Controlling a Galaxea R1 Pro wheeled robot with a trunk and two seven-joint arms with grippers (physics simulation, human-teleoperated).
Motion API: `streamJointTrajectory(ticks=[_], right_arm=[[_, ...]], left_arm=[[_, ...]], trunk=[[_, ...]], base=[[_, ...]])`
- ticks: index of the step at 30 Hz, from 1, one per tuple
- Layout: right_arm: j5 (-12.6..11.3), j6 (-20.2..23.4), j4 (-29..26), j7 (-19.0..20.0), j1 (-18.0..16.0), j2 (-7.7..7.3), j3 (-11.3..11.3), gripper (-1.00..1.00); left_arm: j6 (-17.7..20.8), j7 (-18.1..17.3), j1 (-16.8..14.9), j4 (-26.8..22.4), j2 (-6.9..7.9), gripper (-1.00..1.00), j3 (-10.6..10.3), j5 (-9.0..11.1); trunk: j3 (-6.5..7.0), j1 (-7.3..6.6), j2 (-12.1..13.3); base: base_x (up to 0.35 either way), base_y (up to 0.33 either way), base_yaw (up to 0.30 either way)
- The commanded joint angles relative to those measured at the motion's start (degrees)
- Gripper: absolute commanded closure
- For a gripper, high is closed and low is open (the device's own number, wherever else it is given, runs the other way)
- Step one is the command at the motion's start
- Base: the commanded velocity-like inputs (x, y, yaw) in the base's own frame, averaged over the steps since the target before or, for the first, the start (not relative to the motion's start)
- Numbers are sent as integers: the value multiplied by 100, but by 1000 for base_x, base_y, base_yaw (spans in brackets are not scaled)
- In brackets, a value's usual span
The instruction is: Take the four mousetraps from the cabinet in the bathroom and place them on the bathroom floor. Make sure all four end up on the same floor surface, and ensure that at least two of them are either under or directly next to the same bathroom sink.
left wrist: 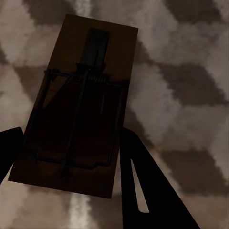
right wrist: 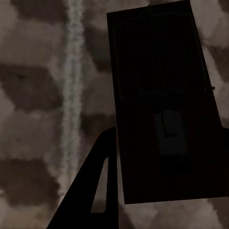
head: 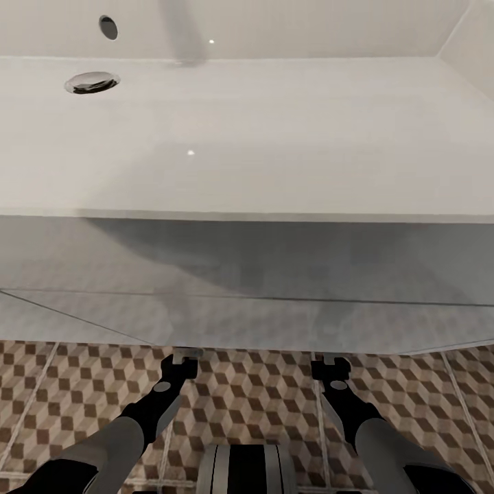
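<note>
Mousetraps are sitting one between each gripper's fingers, left trap (left wrist: pixel 76 105) and right trap (right wrist: pixel 164 102), as you are reaching both toward 12 o'clock under the bathroom sink (head: pixel 247 137) above the bathroom floor (head: pixel 254 398), so two are probably near placing, the others outstanding.

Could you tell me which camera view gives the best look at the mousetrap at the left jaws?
The left wrist view: the mousetrap shows whole, wire spring included, over the patterned floor. The head view shows only the two grippers reaching beneath the sink. The right wrist view shows a different, darker mousetrap.
</note>
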Motion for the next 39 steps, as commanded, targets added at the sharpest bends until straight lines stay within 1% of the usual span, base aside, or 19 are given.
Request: streamJointTrajectory(ticks=[1, 18, 27, 35, 39], right_arm=[[45, -25, 6, 3, -3, 5, -48, 100], [1, -31, 132, 20, -3, -7, -75, 100], [-36, -25, 313, 208, -3, -34, -97, 100], [-49, 40, 338, 379, -3, -49, -125, 100], [-51, 55, 340, 398, -3, -49, -129, 100]], left_arm=[[-19, 34, -3, 6, 2, 100, -47, 22], [10, 30, -3, 82, 10, 100, -31, 23], [16, 25, -3, 93, 9, 100, -34, 24], [25, 20, -3, 94, 9, 100, -37, 20], [31, 14, -3, 94, 9, 100, -37, -43]], trunk=[[-3, -1, -1], [-3, -1, -1], [-3, -1, -1], [-3, -1, -1], [-3, -1, -1]], base=[[4, 0, 0], [0, 0, 0], [0, 0, 0], [0, 0, 0], [0, 0, 0]])
